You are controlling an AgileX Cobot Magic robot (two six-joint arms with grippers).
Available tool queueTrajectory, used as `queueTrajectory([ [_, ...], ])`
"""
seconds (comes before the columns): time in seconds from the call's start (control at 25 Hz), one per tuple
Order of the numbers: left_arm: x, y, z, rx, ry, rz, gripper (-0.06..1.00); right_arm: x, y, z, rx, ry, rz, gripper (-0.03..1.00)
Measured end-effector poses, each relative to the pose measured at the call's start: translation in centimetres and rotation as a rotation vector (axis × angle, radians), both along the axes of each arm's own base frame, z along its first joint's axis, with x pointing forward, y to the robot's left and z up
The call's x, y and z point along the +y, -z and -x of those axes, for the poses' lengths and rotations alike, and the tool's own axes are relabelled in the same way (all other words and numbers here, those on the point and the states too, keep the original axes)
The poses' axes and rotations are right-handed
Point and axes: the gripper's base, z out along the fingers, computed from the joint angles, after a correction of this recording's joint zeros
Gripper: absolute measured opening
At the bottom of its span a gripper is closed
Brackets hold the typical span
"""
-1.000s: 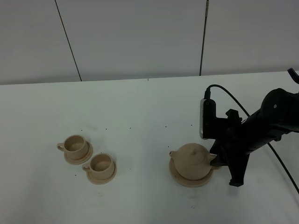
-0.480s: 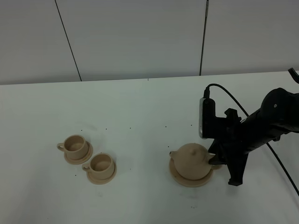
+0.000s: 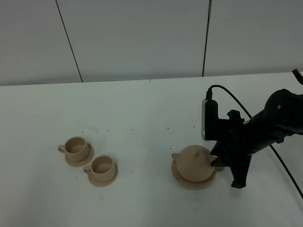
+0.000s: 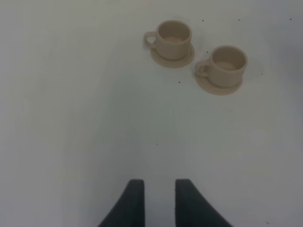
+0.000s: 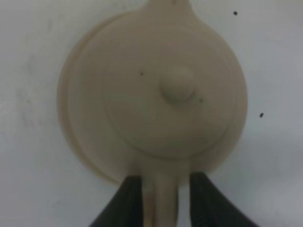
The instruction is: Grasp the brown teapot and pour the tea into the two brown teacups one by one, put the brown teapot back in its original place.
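Note:
The brown teapot (image 3: 194, 161) stands on its wide saucer (image 3: 188, 185), the original place, right of the table's middle. In the right wrist view the teapot (image 5: 161, 94) fills the picture, lid knob up, over the saucer rim (image 5: 64, 111). My right gripper (image 3: 218, 163) reaches in from the right, and its dark fingers (image 5: 132, 198) stand open on both sides of the loop handle; right gripper (image 5: 165, 184). The two brown teacups (image 3: 75, 147) (image 3: 102, 165) sit on small saucers at the left. The left wrist view shows both cups (image 4: 174, 35) (image 4: 228, 61), far from my left gripper (image 4: 159, 187), whose fingers hold nothing and stand slightly apart.
A black cable (image 3: 236, 101) loops over the right arm above the teapot. The white table (image 3: 142, 123) has small dark specks between the cups and the teapot. A grey panelled wall (image 3: 142, 38) rises behind the table's far edge.
The right gripper's fingers have drawn in on the teapot's handle, and the arm has shifted slightly left. The teapot, its saucer and the cups stay where they were.

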Motion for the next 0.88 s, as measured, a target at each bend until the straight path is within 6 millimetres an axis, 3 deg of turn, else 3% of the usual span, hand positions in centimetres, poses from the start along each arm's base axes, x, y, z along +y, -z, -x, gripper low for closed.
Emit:
queueTrajectory([
  [0.88,0.00,0.00,0.00,0.000,0.000,0.000,0.23,0.05,0.55,-0.03,0.010,-0.010,0.008,0.24],
])
